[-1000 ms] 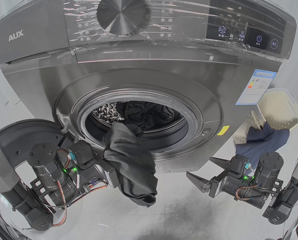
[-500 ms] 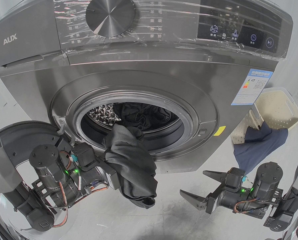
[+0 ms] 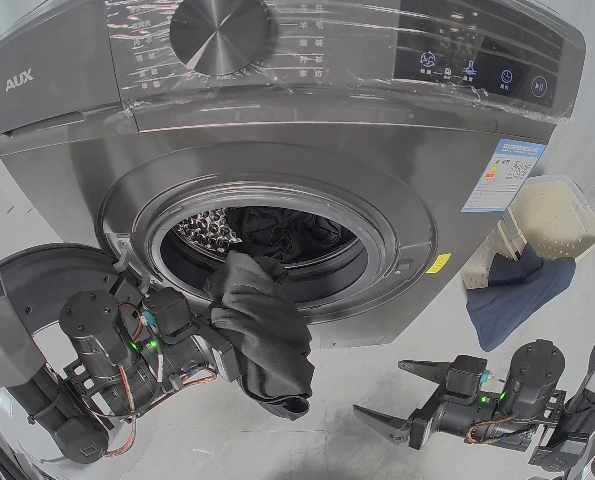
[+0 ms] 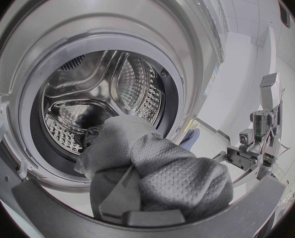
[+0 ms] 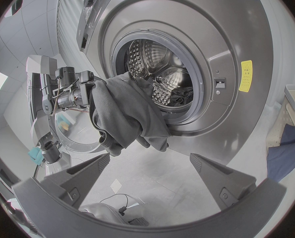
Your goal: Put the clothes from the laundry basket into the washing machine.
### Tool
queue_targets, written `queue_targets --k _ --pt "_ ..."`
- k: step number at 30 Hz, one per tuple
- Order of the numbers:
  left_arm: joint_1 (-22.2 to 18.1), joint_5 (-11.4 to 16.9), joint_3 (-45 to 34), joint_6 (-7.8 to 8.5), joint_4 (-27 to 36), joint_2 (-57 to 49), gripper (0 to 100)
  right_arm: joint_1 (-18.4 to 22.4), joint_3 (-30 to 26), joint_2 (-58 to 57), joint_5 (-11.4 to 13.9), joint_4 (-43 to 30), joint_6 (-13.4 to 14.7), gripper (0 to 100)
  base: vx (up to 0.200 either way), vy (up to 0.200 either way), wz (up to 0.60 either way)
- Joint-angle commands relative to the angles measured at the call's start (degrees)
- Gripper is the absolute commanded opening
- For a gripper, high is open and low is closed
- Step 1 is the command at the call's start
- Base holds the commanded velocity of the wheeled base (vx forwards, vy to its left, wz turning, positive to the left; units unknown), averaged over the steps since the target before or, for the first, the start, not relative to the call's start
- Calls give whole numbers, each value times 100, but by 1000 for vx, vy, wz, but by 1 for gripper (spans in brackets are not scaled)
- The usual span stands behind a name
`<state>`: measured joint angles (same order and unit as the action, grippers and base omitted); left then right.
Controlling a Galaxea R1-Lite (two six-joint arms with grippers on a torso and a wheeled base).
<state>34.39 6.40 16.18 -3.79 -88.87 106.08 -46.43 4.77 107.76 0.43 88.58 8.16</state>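
A dark grey garment (image 3: 264, 328) hangs over the lower rim of the washing machine's round opening (image 3: 351, 281), part of it inside and the rest drooping toward the floor. My left gripper (image 3: 225, 353) is shut on it from the left, its fingers mostly buried in the cloth (image 4: 160, 169). Black clothes (image 3: 284, 231) lie in the drum. At the right, a navy garment (image 3: 517, 291) spills from the cream laundry basket (image 3: 564, 215), which stands upright beside the machine. Low in front of the basket, my right gripper (image 3: 379, 388) is open and holds nothing (image 5: 148, 156).
The machine's round door (image 3: 37, 275) stands swung open at the left, right behind my left arm. Grey floor (image 3: 351, 368) lies bare between the two arms. A cable and a small device (image 5: 121, 210) rest on the floor under my right gripper.
My right gripper has drawn back from the machine, staying open. The head camera shifted slightly at first. The left gripper and its garment have hardly moved.
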Motion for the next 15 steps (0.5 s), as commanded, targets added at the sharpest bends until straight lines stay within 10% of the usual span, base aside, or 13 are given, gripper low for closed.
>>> queue_targets --k 1,15 --pt "6 2 -1 1 1 9 0 -15 -2 -1 1 2 2 100 200 0 0" --pt "208 -280 316 98 10 721 0 -305 33 -98 -34 2 11 100 0 0 0"
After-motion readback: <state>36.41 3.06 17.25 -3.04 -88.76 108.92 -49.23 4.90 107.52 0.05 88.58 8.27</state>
